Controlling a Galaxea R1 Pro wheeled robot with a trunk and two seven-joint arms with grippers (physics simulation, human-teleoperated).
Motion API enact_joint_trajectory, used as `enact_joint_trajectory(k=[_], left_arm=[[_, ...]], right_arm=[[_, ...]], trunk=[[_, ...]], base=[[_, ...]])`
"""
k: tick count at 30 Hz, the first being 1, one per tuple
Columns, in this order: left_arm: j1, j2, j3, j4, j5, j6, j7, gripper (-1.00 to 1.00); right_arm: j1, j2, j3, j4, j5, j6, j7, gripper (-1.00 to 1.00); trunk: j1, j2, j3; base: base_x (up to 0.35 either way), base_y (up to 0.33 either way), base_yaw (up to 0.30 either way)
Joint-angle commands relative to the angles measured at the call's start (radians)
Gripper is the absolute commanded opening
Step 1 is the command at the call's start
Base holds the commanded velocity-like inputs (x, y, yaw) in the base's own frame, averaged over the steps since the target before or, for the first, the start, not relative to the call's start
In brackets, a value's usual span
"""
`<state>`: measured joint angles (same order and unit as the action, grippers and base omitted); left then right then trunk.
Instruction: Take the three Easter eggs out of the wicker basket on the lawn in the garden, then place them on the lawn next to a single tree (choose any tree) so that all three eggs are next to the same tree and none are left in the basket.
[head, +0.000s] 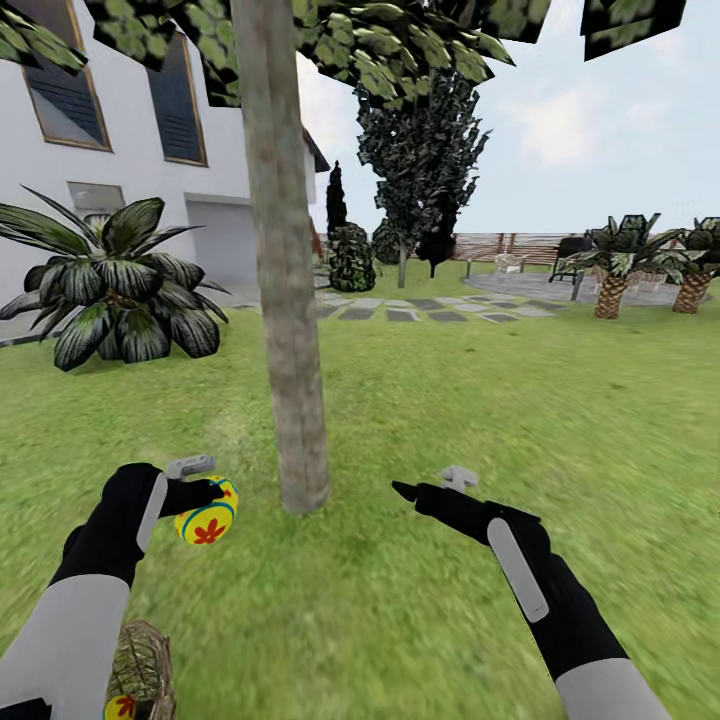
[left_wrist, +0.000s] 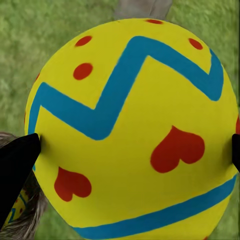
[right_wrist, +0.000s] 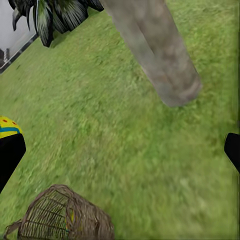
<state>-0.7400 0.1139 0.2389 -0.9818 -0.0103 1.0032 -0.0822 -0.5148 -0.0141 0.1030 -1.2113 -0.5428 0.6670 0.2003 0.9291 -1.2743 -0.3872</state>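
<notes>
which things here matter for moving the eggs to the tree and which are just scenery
Job: Easter egg in left gripper; wicker basket with another egg; tree; lawn; right gripper.
Scenery: leafy bush; paving stones; palms; house.

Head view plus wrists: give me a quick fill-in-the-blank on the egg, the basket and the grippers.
1. The left gripper is shut on a yellow ____.
2. The right gripper is open and holds ____.
3. The wicker basket sits on the lawn, and one more egg lies ____ it.
4. The held Easter egg is in the air beside the ____ of the tree.

Missing words: egg; nothing; inside; trunk
</notes>
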Motion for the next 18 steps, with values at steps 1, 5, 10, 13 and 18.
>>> enact_joint_trajectory(k=[1, 5, 10, 13, 18], left_arm=[[-0.001, 0.000, 0.002, 0.001, -0.002, 0.005, -0.005, -1.00], [-0.002, 0.000, 0.002, 0.008, -0.003, 0.004, -0.004, -1.00], [-0.002, -0.002, 0.001, 0.011, -0.005, 0.003, 0.000, -1.00], [-0.003, -0.002, -0.015, 0.029, -0.005, 0.000, 0.000, -1.00], [-0.005, -0.004, -0.023, 0.102, -0.004, -0.037, -0.002, -1.00]], right_arm=[[-0.001, -0.002, 0.000, -0.001, 0.000, 0.003, 0.002, 1.00], [-0.001, 0.000, -0.023, 0.001, -0.001, 0.004, 0.002, 1.00], [-0.001, 0.002, -0.035, 0.001, -0.002, 0.005, 0.004, 1.00], [-0.001, 0.002, -0.035, 0.001, -0.002, 0.005, 0.004, 1.00], [-0.001, 0.001, -0.036, 0.002, -0.002, 0.005, 0.004, 1.00]], trunk=[[0.000, -0.001, -0.001], [0.000, -0.001, -0.001], [0.000, -0.001, -0.001], [0.000, -0.001, -0.001], [0.000, -0.001, -0.001]], base=[[0.090, -0.313, 0.000], [0.131, -0.307, -0.076], [0.152, -0.304, -0.243], [0.151, -0.304, -0.247], [0.140, -0.304, -0.221]])
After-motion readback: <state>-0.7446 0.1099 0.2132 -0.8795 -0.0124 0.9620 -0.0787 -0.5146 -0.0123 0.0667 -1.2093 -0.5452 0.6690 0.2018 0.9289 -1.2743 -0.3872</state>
